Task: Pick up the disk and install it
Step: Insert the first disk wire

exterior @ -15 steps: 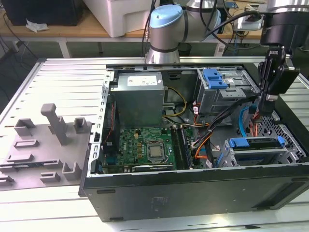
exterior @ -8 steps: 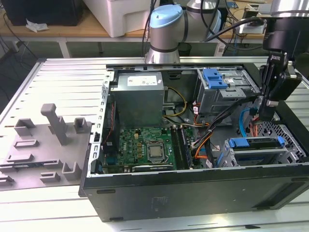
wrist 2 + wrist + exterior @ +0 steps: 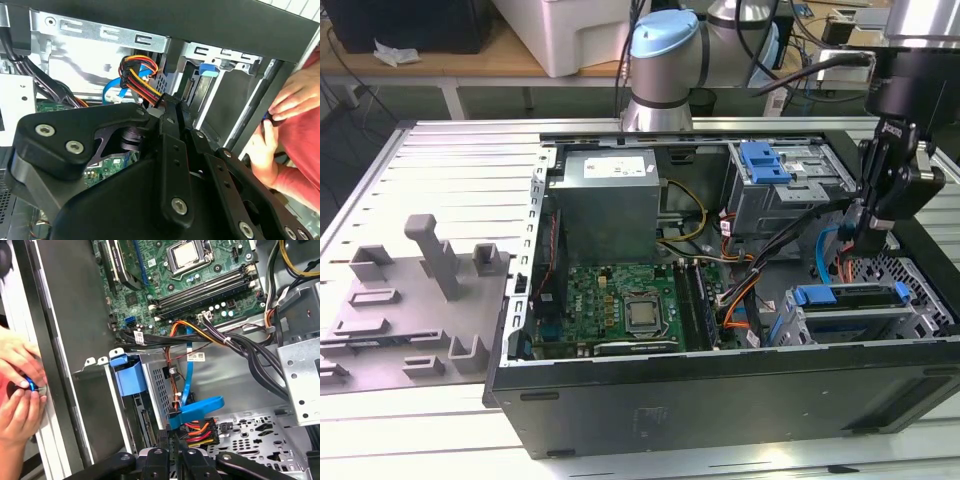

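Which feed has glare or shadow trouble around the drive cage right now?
Exterior view: even light, gripper a dark shape against the case. Second wrist view: glare on the bare metal cage, the gripper's black body dark in front. First wrist view: motherboard well lit, no strong glare.

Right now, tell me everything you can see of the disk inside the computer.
The disk is a flat, silvery metal slab with a blue plastic bracket along its upper edge and down one end. It sits low inside the open computer case, at the exterior view's lower right, and looks seated in its slot, with the case's sheet metal framing it. Its label cannot be made out. The gripper hangs above it, apart.
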Tool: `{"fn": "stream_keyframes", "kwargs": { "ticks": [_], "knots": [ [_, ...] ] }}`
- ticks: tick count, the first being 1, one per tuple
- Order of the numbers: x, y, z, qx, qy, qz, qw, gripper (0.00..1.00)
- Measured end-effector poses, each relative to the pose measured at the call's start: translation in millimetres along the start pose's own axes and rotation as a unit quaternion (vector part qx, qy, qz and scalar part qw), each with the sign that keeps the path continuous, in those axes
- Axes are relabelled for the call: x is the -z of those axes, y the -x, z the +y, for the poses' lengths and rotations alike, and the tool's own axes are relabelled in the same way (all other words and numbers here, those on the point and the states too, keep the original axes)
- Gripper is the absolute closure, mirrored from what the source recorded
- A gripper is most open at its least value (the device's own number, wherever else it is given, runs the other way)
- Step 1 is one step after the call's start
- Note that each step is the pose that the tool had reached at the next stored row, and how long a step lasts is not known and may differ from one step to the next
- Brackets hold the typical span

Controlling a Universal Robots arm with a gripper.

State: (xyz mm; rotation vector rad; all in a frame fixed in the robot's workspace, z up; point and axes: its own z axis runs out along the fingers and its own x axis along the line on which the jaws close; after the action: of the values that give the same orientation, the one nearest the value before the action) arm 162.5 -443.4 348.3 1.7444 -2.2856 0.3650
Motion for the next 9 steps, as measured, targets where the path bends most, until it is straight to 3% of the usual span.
{"fn": "stream_keyframes", "kwargs": {
  "ticks": [3,5,6,9],
  "knots": [
    [-3.2,-7.3,-0.4,0.002,0.0015,-0.0188,0.9998,0.84],
    [-4.5,-10.2,-0.6,0.003,0.0021,-0.0256,0.9997,0.84],
    [-5.6,-12.6,-0.7,0.003,0.0025,-0.031,0.9995,0.84],
    [-7.4,-16.9,-0.9,0.005,0.0033,-0.0409,0.9991,0.84]
  ]
}}
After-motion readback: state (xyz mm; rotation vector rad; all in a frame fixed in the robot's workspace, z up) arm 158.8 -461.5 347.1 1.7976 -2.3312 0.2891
